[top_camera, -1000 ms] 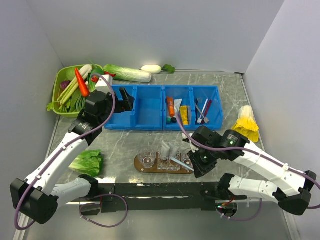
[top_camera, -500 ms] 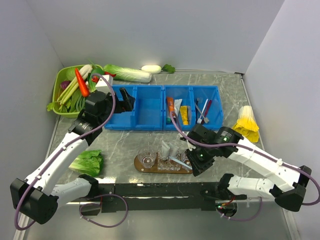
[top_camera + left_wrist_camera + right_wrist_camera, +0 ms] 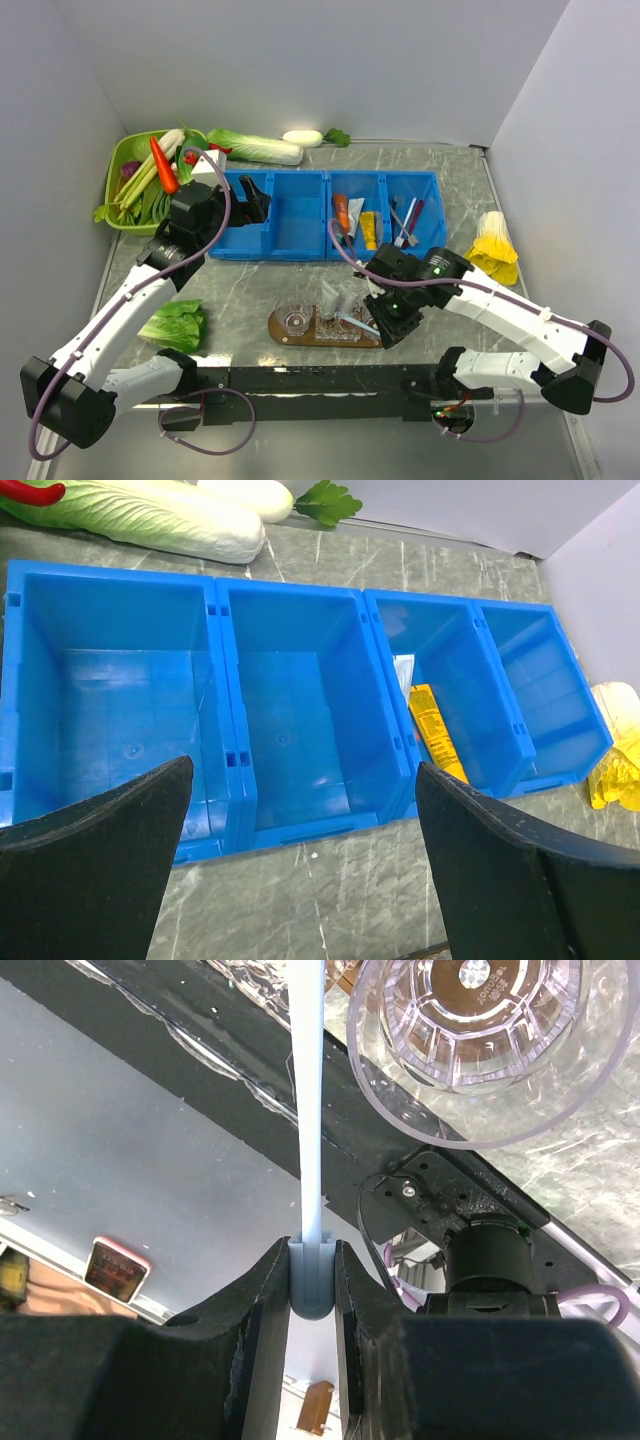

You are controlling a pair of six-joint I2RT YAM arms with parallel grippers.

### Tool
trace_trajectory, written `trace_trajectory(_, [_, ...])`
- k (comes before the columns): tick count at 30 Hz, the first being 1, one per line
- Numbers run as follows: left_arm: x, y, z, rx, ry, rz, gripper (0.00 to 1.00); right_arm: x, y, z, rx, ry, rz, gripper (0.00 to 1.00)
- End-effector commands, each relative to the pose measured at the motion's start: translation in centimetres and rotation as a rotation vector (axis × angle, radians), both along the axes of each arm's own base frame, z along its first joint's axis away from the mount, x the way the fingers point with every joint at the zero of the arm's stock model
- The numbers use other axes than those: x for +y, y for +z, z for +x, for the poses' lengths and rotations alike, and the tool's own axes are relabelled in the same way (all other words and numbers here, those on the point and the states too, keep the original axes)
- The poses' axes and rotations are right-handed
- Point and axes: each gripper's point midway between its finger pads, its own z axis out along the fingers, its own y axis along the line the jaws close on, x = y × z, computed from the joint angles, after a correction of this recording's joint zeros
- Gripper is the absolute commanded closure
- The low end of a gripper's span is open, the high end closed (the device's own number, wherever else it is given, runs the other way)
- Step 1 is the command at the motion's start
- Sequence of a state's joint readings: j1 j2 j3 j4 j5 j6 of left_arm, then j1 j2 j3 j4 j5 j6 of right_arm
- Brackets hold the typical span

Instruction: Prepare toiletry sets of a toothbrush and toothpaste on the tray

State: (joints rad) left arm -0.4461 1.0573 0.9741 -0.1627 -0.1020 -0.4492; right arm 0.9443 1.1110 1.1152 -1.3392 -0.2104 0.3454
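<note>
The brown wooden tray (image 3: 277,326) lies near the front edge and carries clear cups (image 3: 297,319). Two white toothpaste tubes (image 3: 331,296) stand in cups on it. Another white tube (image 3: 355,213) lies in the third blue bin. My right gripper (image 3: 384,322) hovers at the tray's right end. In the right wrist view it (image 3: 312,1252) is shut on a pale blue toothbrush (image 3: 311,1110), whose handle runs beside a clear cup (image 3: 470,1040). My left gripper (image 3: 255,198) is open and empty over the left blue bin; it also shows in the left wrist view (image 3: 303,770).
A row of blue bins (image 3: 300,222) stands behind the tray; the third holds an orange tube (image 3: 342,212) and a yellow tube (image 3: 432,730), the fourth holds toothbrushes (image 3: 406,222). A green basket (image 3: 125,185) of vegetables stands back left. Lettuce (image 3: 175,325) lies front left, a yellow-leaved cabbage (image 3: 492,248) at right.
My right gripper has barely moved and still holds the toothbrush at the tray's right end. The left arm has not moved.
</note>
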Motion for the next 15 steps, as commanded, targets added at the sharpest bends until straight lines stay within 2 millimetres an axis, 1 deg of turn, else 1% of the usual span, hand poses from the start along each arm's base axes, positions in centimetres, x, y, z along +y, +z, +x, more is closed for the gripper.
trace_trajectory(1, [0.1,1.6,-0.3,-0.043,-0.001,-0.029,0.03,-3.7,1.0,-1.9,0.073,0.001,-0.155,0.88])
trace_trajectory(14, [0.0,1.4,-0.2,-0.037,-0.005,-0.027,0.03,-2.2,0.5,-0.8,0.058,0.024,-0.137,0.70])
trace_trajectory(15, [0.0,1.3,-0.2,-0.036,-0.005,-0.027,0.03,-2.1,0.5,-0.7,0.055,0.025,-0.135,0.67])
